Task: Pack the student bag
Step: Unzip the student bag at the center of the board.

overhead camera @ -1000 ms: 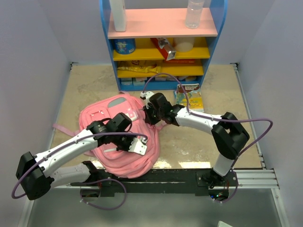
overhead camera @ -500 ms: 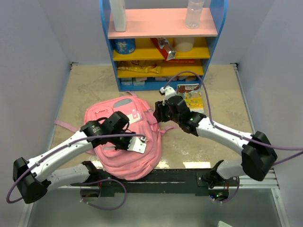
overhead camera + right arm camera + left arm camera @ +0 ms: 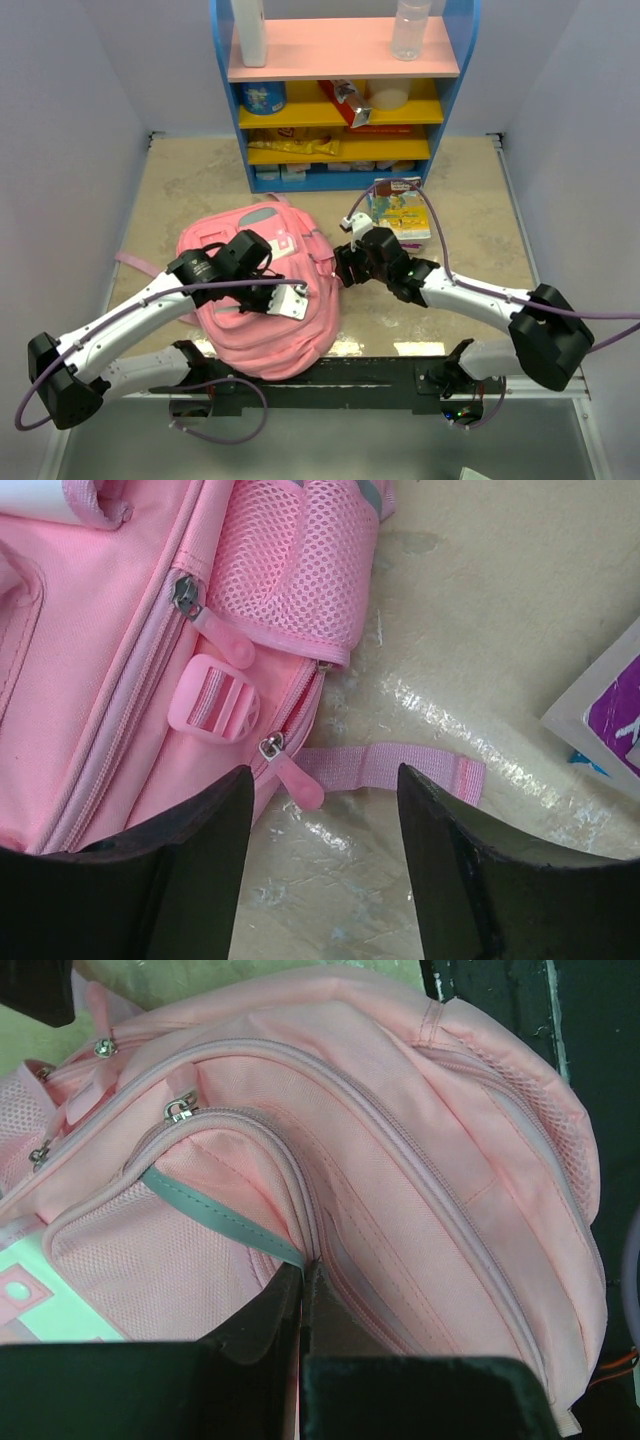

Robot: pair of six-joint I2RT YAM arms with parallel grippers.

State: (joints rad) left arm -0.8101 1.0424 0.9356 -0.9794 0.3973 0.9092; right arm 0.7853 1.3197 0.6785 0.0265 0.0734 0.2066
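The student bag (image 3: pixel 270 335), a soft pink backpack, lies on the table near its front edge. My left gripper (image 3: pixel 292 300) rests on top of it. In the left wrist view the left gripper (image 3: pixel 303 1266) is shut, its tips pinching the student bag (image 3: pixel 420 1180) at the seam of a front pocket, beside a teal strip (image 3: pixel 215 1215). My right gripper (image 3: pixel 346 266) stands open at the bag's right side. In the right wrist view the right gripper (image 3: pixel 325 785) hangs over the table with nothing held. A pink zip pull (image 3: pixel 300 780) and a pink strap end (image 3: pixel 405 768) lie ahead of its fingers.
A blue shelf unit (image 3: pixel 222 60) with pink and yellow boards stands at the back, holding bottles, a tin and packets. A colourful packet (image 3: pixel 402 212) lies flat on the table in front of it, and its corner (image 3: pixel 605 730) shows right of my right gripper. A pink buckle (image 3: pixel 215 700) hangs on the bag's side.
My right gripper has opened, letting go of the bag's right side, and drawn back to the right and nearer. The bag has shifted slightly right. The left gripper stays shut.
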